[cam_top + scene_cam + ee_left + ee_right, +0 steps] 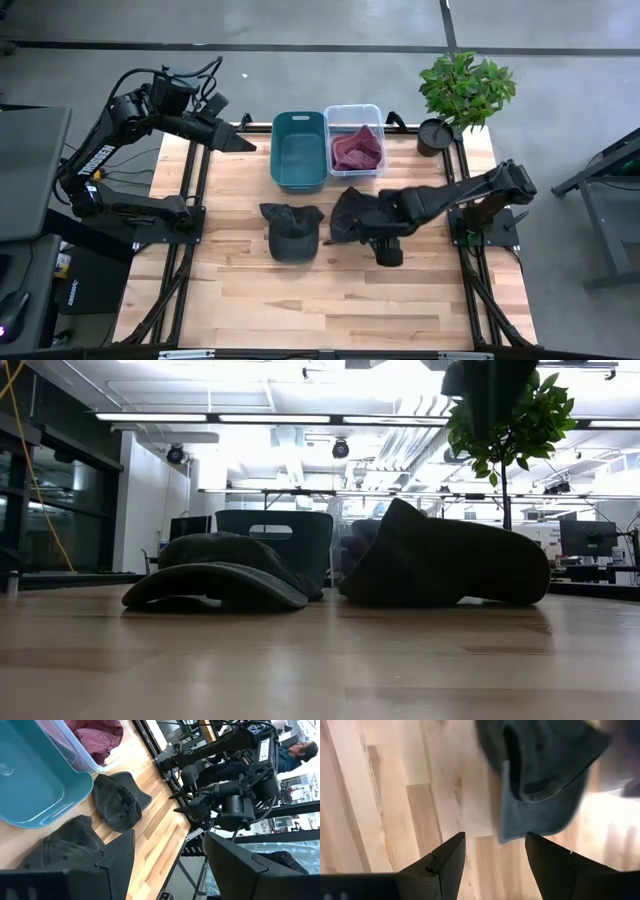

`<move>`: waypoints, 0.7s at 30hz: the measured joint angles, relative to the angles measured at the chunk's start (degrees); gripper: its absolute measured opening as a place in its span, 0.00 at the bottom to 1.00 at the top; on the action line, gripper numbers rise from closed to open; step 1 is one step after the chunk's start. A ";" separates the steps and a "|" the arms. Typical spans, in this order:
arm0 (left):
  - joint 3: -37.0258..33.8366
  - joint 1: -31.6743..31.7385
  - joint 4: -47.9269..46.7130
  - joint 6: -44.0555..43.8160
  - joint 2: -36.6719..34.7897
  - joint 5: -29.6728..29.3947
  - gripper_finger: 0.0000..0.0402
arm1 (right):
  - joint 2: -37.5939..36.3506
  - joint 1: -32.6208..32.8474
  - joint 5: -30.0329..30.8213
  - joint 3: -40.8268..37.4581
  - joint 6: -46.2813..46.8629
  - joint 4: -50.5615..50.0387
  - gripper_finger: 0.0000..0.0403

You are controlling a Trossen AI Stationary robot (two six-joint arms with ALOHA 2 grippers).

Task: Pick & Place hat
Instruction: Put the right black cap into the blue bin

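Note:
Two dark caps lie on the wooden table. The left cap [290, 232] [220, 575] [70, 845] rests on its brim and crown. The right cap [350, 212] [440, 565] [120, 802] [545, 780] lies beside it. My right gripper [375, 222] [495, 845] hangs open above the right cap's right edge. In the right wrist view a corner of the cap's brim [520, 827] sits just ahead of the gap between the fingers, and no touch shows. My left gripper [238, 140] [170, 852] waits open, raised over the table's far left part next to the bins.
A teal bin [298, 150] [30, 785] and a clear bin [355, 112] holding a maroon cloth [357, 150] [97, 737] stand at the far edge. A potted plant [465, 90] stands at the far right corner. Bare wood stretches toward the near edge [330, 300].

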 joint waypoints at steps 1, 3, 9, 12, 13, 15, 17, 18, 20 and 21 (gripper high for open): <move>0.00 0.02 -0.21 0.00 0.00 -0.04 0.56 | -0.57 0.52 -0.18 -1.82 0.80 1.23 0.50; 0.00 0.01 -0.45 0.00 0.00 -0.06 0.56 | -1.79 1.54 -0.78 -5.52 2.12 3.77 0.50; 0.00 0.00 -0.67 -0.77 0.00 -0.92 0.56 | -6.27 3.86 1.71 -14.35 6.17 10.09 0.50; 0.00 0.02 -0.69 -0.81 0.00 -1.40 0.56 | -8.62 4.55 2.96 -18.05 6.23 14.20 0.50; 0.00 0.02 -0.69 -0.83 0.00 -1.42 0.56 | -9.24 4.67 2.82 -19.30 6.17 15.56 0.50; 0.00 0.00 -0.69 -0.87 0.00 -1.55 0.56 | -10.13 4.86 2.01 -21.77 6.33 17.82 0.50; 0.00 0.00 -0.69 -0.85 0.00 -1.59 0.56 | -10.84 4.82 2.17 -23.81 7.41 19.16 0.50; 0.00 0.02 -0.69 -0.87 0.00 -1.59 0.56 | -11.05 4.82 2.17 -24.74 7.64 19.63 0.50; 0.00 0.02 -0.69 -0.87 0.00 -1.62 0.56 | -11.36 4.82 2.23 -26.34 7.69 20.39 0.50; 0.00 0.00 -0.69 -0.87 0.00 -1.64 0.56 | -11.36 4.82 2.29 -26.94 7.91 20.73 0.50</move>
